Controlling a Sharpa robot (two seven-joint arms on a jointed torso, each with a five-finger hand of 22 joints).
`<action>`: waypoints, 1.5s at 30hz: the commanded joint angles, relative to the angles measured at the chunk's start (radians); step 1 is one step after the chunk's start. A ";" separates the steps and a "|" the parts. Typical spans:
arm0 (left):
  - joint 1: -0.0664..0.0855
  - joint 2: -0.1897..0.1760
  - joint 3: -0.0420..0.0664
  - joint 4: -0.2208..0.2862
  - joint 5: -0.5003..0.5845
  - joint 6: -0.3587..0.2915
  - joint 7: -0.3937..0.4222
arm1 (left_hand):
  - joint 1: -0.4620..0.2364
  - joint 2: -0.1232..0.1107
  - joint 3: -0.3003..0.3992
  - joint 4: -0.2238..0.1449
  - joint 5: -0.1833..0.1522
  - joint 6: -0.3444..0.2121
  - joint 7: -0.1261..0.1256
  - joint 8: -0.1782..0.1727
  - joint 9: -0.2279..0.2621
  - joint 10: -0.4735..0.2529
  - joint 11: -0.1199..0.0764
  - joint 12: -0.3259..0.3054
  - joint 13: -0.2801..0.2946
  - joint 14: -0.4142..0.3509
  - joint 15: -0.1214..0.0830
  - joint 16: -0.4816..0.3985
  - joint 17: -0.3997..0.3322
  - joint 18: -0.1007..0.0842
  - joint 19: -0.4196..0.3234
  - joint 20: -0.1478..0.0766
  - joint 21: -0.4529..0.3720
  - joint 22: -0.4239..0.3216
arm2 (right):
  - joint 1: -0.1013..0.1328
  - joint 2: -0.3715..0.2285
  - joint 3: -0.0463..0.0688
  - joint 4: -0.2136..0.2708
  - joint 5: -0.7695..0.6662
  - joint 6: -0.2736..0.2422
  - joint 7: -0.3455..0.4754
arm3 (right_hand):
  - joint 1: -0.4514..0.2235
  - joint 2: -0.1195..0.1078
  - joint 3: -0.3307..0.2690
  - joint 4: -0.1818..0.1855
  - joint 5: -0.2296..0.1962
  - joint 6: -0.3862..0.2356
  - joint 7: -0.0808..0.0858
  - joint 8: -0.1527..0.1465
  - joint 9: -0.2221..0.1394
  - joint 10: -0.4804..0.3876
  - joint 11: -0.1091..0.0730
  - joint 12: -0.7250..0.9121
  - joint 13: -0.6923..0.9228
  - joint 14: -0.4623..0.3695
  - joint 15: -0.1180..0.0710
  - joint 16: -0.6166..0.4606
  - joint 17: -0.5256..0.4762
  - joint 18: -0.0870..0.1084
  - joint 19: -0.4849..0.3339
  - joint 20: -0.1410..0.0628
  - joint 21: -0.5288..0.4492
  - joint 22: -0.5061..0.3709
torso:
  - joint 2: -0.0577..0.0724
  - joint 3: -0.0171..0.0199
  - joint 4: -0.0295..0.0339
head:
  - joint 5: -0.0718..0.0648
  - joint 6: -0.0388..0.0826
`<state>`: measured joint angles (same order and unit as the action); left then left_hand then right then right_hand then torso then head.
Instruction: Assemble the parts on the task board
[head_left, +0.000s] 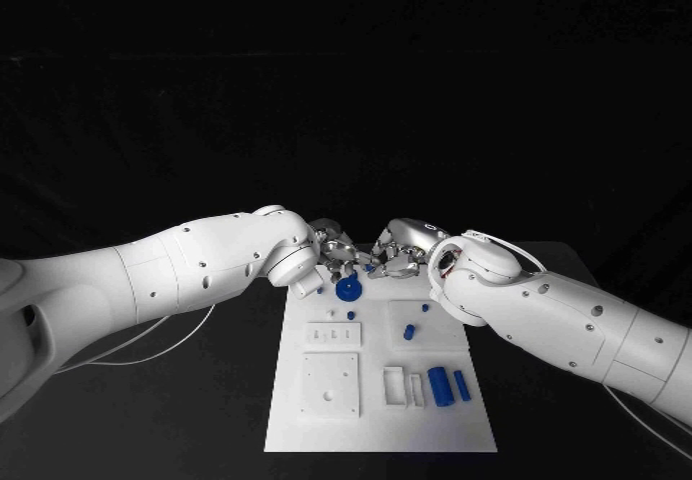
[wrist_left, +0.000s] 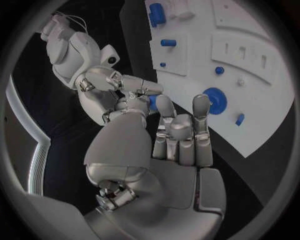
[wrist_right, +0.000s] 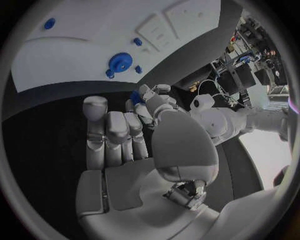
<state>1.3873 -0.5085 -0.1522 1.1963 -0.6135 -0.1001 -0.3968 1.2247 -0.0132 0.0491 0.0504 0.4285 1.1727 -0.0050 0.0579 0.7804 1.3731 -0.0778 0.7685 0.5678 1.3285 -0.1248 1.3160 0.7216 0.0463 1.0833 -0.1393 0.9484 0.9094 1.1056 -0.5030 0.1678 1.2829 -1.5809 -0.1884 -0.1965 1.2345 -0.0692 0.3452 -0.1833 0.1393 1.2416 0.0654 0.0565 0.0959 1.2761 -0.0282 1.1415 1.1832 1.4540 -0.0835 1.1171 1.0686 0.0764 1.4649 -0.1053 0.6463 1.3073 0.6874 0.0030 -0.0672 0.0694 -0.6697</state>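
Observation:
The white task board (head_left: 382, 425) lies lengthwise in the middle of the black table. My left hand (head_left: 333, 255) and right hand (head_left: 398, 254) meet fingertip to fingertip just above its far end. A small blue part (wrist_left: 152, 102) sits between the left thumb and a left finger, and the right hand's fingers (wrist_left: 140, 86) touch it as well. The same blue part (wrist_right: 135, 96) lies at the tips of my right hand (wrist_right: 134, 150). Just in front of the hands, a blue gear (head_left: 346, 291) lies flat on the board.
Two small blue pieces (head_left: 408, 331) stand mid-board on the right. Two blue cylinders (head_left: 440, 385) lie near the board's front right, beside a white slotted block (head_left: 394, 380). A white square plate (head_left: 332, 383) sits front left. A cable (head_left: 144, 340) hangs under the left arm.

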 joint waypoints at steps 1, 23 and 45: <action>0.000 0.000 -0.001 0.006 -0.005 0.021 0.002 | 0.038 0.042 0.028 -0.029 0.068 -0.014 0.002 0.009 0.011 -0.001 -0.001 0.000 -0.001 -0.008 0.001 -0.001 -0.004 -0.002 0.004 -0.001 -0.006 0.003 | 0.002 0.003 0.001 0.002 -0.011 0.011 0.002 | 0.008 0.000 -0.003 0.008 0.007 0.021 -0.020 0.007 0.003 -0.004 -0.005 -0.006 -0.001 -0.001 -0.005 -0.001 0.000 -0.018 0.031 -0.005 -0.001 0.072 | 0.000 -0.0003 -0.0004 | 0.000 -0.001; -0.001 -0.011 -0.001 0.016 0.058 0.015 0.000 | -0.062 0.063 0.161 -0.165 0.205 -0.004 0.002 0.017 0.197 0.011 -0.004 -0.004 -0.002 0.002 0.000 0.009 0.015 0.002 0.020 -0.002 -0.046 0.072 | 0.002 -0.004 0.000 -0.006 0.002 -0.044 0.011 | -0.020 -0.065 -0.103 0.071 0.035 -0.128 0.022 0.007 -0.030 -0.046 0.020 -0.063 -0.050 -0.013 0.009 -0.034 -0.028 -0.008 0.021 0.004 -0.058 0.059 | -0.001 -0.0003 0.0001 | 0.000 -0.008; -0.006 -0.145 -0.027 0.143 -0.078 -0.058 -0.040 | -0.135 0.033 0.202 -0.211 0.333 0.055 -0.018 0.011 0.304 0.077 -0.012 -0.048 -0.005 0.053 -0.004 0.008 0.081 0.014 0.055 0.003 -0.076 0.110 | -0.050 -0.216 0.031 0.053 0.201 -0.185 0.141 | 0.074 -0.088 -0.189 0.119 0.203 -0.406 0.065 0.000 -0.039 -0.093 0.047 -0.071 -0.123 -0.030 0.029 -0.062 -0.063 0.026 0.025 0.030 -0.154 0.052 | -0.002 0.0017 -0.0045 | 0.015 -0.024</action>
<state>1.3813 -0.6524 -0.1795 1.3299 -0.6184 -0.1197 -0.4201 1.0985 0.0217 0.1106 -0.0166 0.7560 1.1861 0.0122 0.0751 0.9058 1.4151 -0.0590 0.7245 0.5617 1.3753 -0.1283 1.3283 0.8009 0.0460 1.1331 -0.1360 0.8766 1.0182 1.0563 -0.7174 0.1972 1.3373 -1.4540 -0.3335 -0.1030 1.3079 -0.1653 0.1554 -0.0598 0.3371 0.8271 0.1305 0.0576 0.0556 1.1918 0.0196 1.0745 1.0614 1.4293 -0.0591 1.0601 1.0064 0.0917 1.4649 -0.0837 0.4993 1.3074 0.6856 0.0035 -0.0700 0.0820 -0.6890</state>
